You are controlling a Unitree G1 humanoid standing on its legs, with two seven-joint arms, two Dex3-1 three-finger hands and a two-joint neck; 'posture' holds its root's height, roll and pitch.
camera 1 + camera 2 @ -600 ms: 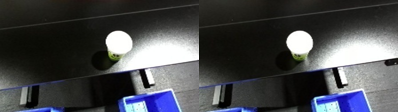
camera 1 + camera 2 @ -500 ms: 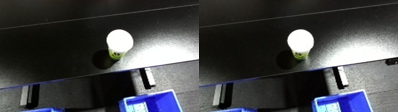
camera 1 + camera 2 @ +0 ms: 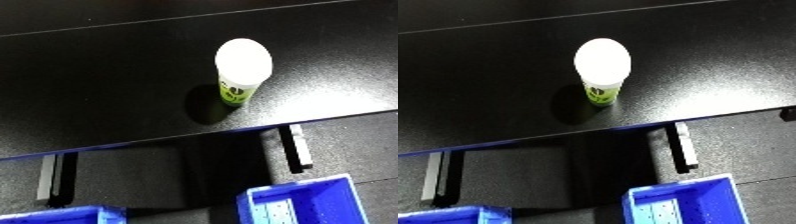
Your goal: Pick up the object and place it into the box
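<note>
Neither hand is in either view, so can't say whether the fingers are spread or curled.

Left to right: a blue bin (image 3: 62,215) clips the bottom-left corner of the view, below the tabletop (image 3: 107,90) and only partly visible. Two pale brackets or rails under the tabletop's near edge, one left (image 3: 46,179), one right (image 3: 299,146). A cup (image 3: 242,72) with a white lid and green-and-white side stands upright on the black tabletop, right of centre and close to the near edge, its shadow falling to its left. Second blue bin (image 3: 306,205) sits lower right, below the near edge, open top, pale insert or label visible inside at its left; bottom cut off by the frame.

Step in hand, by my read: pre-reach. Cup untouched, nothing in either bin, grasp not yet begun.

Next move calls for: bring a hand up over the near edge to the cup, wrap the body below the lid rather than the top, as it's tall and narrow and likely to tip if nudged at the lid. Then lift clear, carry back past the near edge and down into a bin; the lower-right one looks the nearer.

Labels: dark markings on the green band of the cup, possibly a logo, not readable. No other writing legible.
</note>
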